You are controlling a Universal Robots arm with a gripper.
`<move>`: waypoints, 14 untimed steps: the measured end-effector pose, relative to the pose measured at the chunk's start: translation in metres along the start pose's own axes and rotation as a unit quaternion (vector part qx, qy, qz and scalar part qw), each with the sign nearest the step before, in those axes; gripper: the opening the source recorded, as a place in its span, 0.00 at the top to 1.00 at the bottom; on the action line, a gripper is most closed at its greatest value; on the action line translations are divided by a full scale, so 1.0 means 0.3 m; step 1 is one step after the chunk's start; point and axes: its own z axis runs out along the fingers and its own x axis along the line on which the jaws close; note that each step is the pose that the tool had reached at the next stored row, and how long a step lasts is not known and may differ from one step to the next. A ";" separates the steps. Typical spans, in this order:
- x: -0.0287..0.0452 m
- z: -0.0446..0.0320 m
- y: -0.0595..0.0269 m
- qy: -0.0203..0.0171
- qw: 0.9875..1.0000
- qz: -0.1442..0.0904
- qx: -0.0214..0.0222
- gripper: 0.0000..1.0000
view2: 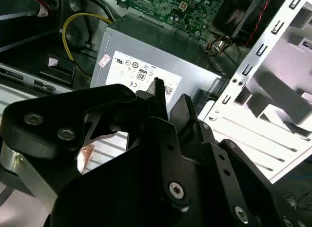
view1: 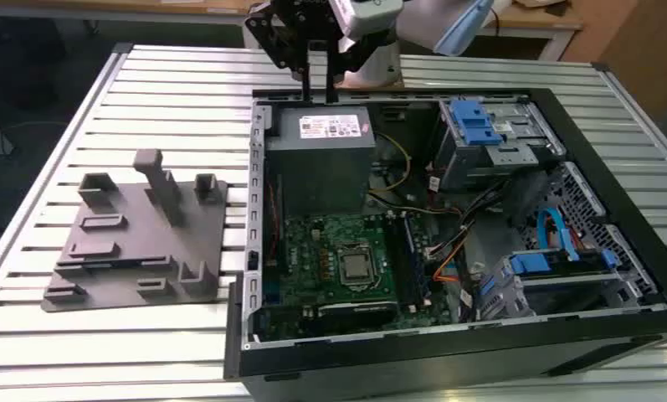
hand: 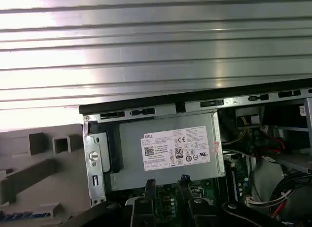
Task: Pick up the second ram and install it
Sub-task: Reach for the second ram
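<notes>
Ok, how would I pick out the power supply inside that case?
Find the open black computer case on the slatted metal table. At the end nearest the gripper sits the power supply, a plain grey metal box. Its white label sticker sets it apart from the green motherboard beside it and the blue-tabbed drive bays.

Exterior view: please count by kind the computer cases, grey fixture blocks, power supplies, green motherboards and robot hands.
Computer case: 1
Grey fixture block: 1
Power supply: 1
Green motherboard: 1
Robot hand: 1
Total: 5
</notes>
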 end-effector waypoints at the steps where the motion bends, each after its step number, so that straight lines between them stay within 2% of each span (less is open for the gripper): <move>1: 0.000 0.000 0.000 0.000 1.000 0.000 0.000 0.68; 6: 0.009 0.000 -0.001 0.000 1.000 0.000 0.001 0.68; 14: 0.125 -0.003 -0.009 -0.001 1.000 0.000 0.005 0.68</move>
